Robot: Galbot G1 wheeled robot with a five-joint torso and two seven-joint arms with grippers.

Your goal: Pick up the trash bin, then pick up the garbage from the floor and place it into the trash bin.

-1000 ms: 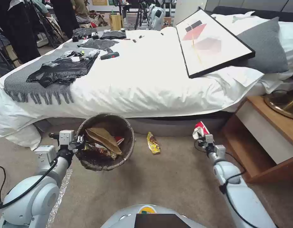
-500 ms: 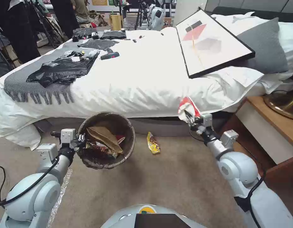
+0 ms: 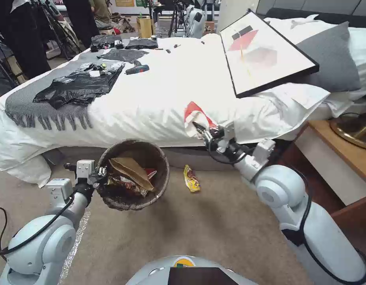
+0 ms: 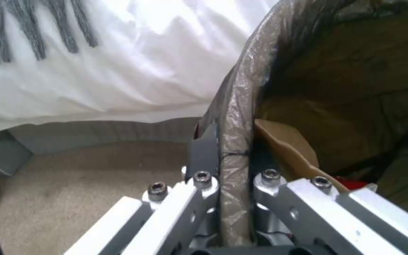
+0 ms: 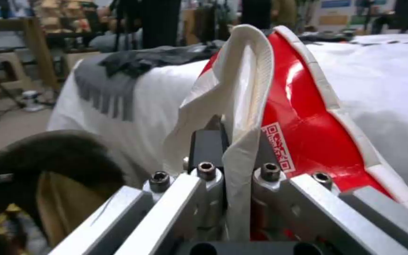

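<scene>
The trash bin, round and lined with a dark brown bag, hangs tilted above the carpet. My left gripper is shut on its rim. Inside lie a tan paper bag and snack wrappers. My right gripper is shut on a red-and-white crumpled carton, a piece of the garbage, held in front of the bed's edge, up and right of the bin. The right wrist view shows the carton pinched between the fingers, the bin beyond. A yellow snack wrapper lies on the carpet.
A white bed fills the space ahead, with black bags, a grey throw and a framed picture on it. A wooden nightstand stands at the right. People and tripods stand at the far left.
My right arm has lifted the carton from near the nightstand and swung it up and left toward the bin. The left gripper and bin have barely moved.
</scene>
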